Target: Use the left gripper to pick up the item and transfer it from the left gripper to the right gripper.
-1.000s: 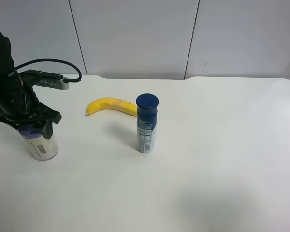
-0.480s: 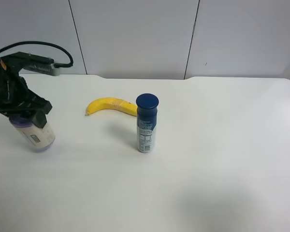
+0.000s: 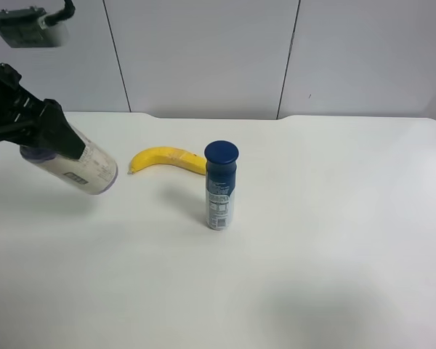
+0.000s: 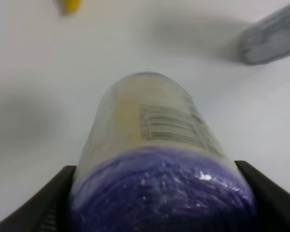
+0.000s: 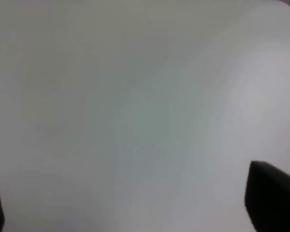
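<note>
Stubby cream-white cylindrical canister (image 4: 154, 125) with a purple lid fills the left wrist view. The lid is nearest. Beyond it runs a small printed label with a barcode and fine lines of text, too blurred to read. The black wedge-fingered left pincer (image 3: 45, 134) is clamped on the lid end, one finger at each side. It holds the canister clear of the white table (image 3: 312, 276), steeply tilted, with the purple bottom rim pointing down towards the yellow banana (image 3: 163, 158).

The right pincer (image 5: 135, 205) is spread wide over bare table, with nothing between its black fingertips.

In the exterior high view the tall blue-capped bottle (image 3: 220, 186) stands upright near the table's middle. Its white label carries print too small to read. The banana lies just behind it, and the light grey box (image 3: 27, 30) at the left wrist shows against the wall.

A second ago the canister stood upright on the table at the view's left edge. Half a second ago it was just off the table and leaning slightly. Now it is higher, further from that edge and much more tilted. Bottle and banana have not moved.
</note>
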`<state>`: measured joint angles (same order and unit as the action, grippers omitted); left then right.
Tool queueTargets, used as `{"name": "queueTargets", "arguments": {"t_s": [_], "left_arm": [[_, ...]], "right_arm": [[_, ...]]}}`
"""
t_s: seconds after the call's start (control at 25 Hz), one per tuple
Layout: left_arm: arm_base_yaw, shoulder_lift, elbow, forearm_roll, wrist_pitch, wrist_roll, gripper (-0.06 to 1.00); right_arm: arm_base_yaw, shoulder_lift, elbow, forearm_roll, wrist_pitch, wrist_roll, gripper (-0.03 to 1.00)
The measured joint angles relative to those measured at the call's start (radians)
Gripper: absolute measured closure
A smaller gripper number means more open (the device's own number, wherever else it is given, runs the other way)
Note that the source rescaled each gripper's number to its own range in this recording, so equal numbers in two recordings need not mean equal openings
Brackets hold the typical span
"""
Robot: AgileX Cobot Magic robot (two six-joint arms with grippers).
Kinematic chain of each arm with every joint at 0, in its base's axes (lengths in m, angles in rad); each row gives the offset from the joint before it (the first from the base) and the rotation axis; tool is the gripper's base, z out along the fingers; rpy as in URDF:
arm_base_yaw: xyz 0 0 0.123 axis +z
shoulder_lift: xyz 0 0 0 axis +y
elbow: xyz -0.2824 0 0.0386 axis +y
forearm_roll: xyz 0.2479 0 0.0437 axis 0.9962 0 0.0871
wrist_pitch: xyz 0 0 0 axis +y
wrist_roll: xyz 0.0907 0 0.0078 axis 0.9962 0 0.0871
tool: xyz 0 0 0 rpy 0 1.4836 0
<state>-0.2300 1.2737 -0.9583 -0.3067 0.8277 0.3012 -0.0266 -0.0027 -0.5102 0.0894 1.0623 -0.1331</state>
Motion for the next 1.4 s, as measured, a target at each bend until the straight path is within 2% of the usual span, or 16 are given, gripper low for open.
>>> {"name": "queueTargets", "arguments": {"t_s": [0.44,0.56,0.76,1.08,1.4], "left_arm": [[0.0,-0.043,0.0,-0.443,0.119,0.272,0.94],[0.0,-0.044,0.0,-0.522,0.147,0.312,0.94],[0.0,-0.044,0.0,-0.542,0.22,0.345,0.94],[0.0,-0.044,0.0,-0.542,0.282,0.399,0.94],[0.0,-0.044,0.0,-0.549,0.319,0.523,0.94]], "right_arm": [[0.0,0.0,0.0,0.0,0.0,0.0,-0.03],[0.0,0.0,0.0,0.0,0.0,0.0,-0.03],[0.0,0.0,0.0,0.0,0.0,0.0,-0.03],[0.0,0.0,0.0,0.0,0.0,0.0,-0.03],[0.0,0.0,0.0,0.0,0.0,0.0,-0.03]]}}
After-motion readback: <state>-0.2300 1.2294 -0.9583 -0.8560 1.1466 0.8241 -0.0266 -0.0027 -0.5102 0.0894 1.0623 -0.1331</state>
